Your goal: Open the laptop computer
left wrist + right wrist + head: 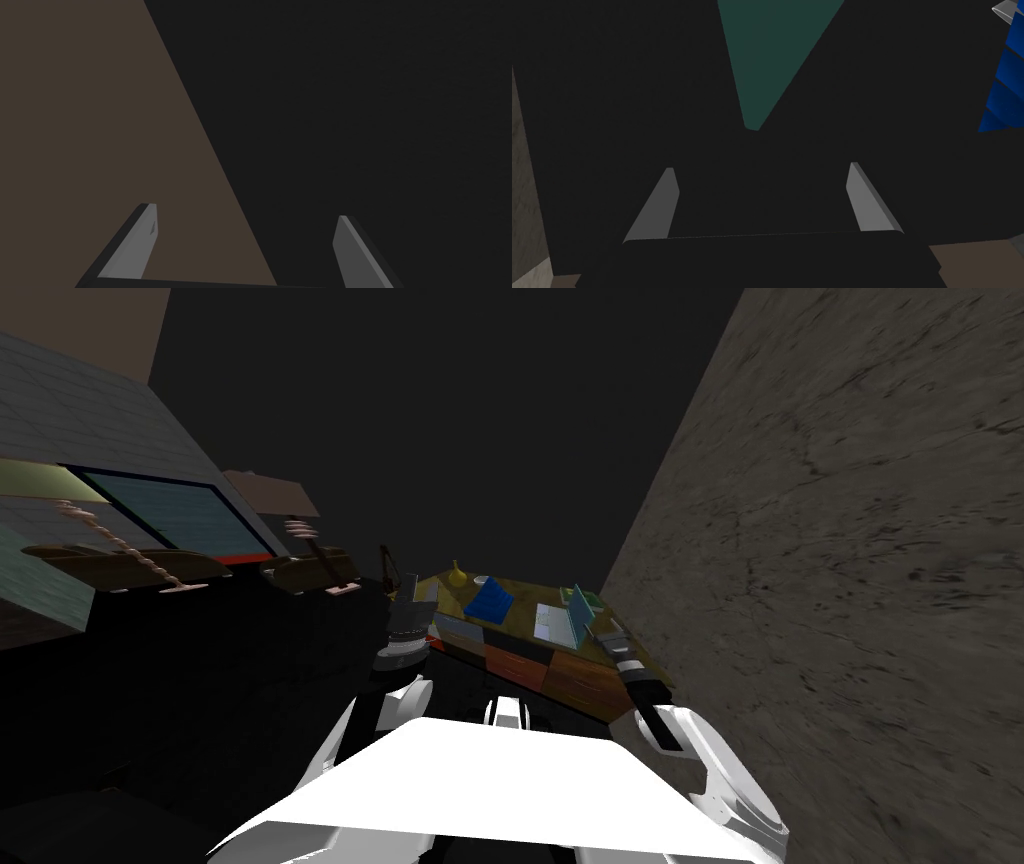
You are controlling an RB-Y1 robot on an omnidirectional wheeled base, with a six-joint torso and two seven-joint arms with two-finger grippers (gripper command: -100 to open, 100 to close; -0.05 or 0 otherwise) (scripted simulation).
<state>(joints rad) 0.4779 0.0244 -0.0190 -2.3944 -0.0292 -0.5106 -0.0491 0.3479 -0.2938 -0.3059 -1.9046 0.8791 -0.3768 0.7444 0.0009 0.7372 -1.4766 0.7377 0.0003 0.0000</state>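
Currently your right pincer (760, 167) stands spread, its two fingers (662, 205) well apart with nothing between them. Just beyond the fingertips a teal wedge (772, 60) shows against dark, and a blue ribbed object (1002, 85) lies further out.

From the head camera, you see that pincer at the near right corner of the laptop (565, 620). The laptop sits toward the right end of the bench (575, 676). Its light grey base (553, 624) lies flat and its teal lid (582, 610) is raised off it. The blue object lies left of the laptop, and a small yellow object (458, 575) stands at the far left of the bench top. A rough grey wall (850, 538) runs along the right.

Your left pincer (247, 210) is also spread and empty, with its arm raised at the near left end of the bench.
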